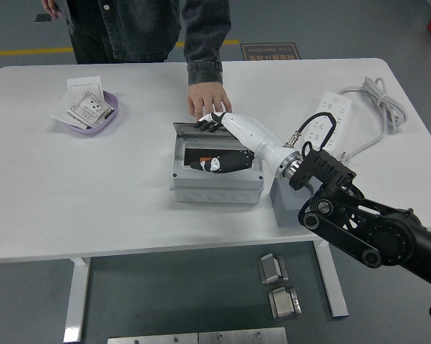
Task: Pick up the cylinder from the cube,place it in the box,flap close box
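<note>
Head view: right hand [210, 122] was over the open box, fingers at the raised flap's far side, gripping nothing, placed to press the flap down. Lid was still raised, not yet closed. Cylinder was partly visible inside the box; cube [287, 208] beside the box was bare. A person's hand [207, 98] rested on the worktop [129, 186] behind the box, likely steadying it.

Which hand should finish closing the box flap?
Right, most likely. The right hand already has its fingers on the raised flap at the far edge of the box. No left arm is in view. A person's hand rests just behind the box.
</note>
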### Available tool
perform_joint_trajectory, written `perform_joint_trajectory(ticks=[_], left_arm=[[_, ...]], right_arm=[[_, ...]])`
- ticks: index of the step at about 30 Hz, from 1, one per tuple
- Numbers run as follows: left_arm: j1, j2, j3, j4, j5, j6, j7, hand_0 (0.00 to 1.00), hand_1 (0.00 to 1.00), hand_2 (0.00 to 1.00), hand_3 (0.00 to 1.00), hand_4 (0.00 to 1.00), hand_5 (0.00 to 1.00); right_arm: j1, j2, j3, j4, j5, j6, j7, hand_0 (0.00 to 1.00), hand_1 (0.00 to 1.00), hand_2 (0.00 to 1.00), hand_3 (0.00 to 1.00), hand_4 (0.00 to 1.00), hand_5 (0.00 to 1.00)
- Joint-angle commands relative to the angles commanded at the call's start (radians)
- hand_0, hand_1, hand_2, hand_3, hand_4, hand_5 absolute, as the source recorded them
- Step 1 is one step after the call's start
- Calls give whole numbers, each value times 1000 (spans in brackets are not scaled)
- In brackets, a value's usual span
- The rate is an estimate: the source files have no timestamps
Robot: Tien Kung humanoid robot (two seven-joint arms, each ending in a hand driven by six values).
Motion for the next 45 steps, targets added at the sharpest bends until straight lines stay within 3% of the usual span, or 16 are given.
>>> perform_joint_trajectory(ticks=[10, 20, 36, 40, 45], left_arm=[[0, -2, -2, 0, 4, 0, -1, 634, 617, 569, 594, 668, 269], [-1, -2, -5, 0, 12, 0, -2, 635, 618, 569, 593, 667, 264], [-1, -2, -16, 0, 39, 3, -3, 634, 617, 568, 590, 661, 255], [-3, -3, -16, 0, 35, 4, -3, 634, 617, 566, 588, 659, 254], [1, -5, -18, 0, 31, 5, 0, 634, 617, 567, 587, 656, 251]], right_arm=[[-21, -23, 15, 36, 14, -9, 3, 795, 679, 714, 753, 969, 453], [-48, -21, -5, 52, 88, -25, 21, 794, 678, 714, 752, 969, 454], [-71, -38, -6, 97, 97, -35, 16, 774, 671, 713, 752, 964, 465], [-92, -47, 29, 97, 80, -31, 13, 772, 672, 713, 751, 963, 465], [-169, -63, 134, 119, 6, -4, -4, 771, 672, 713, 751, 960, 464]])
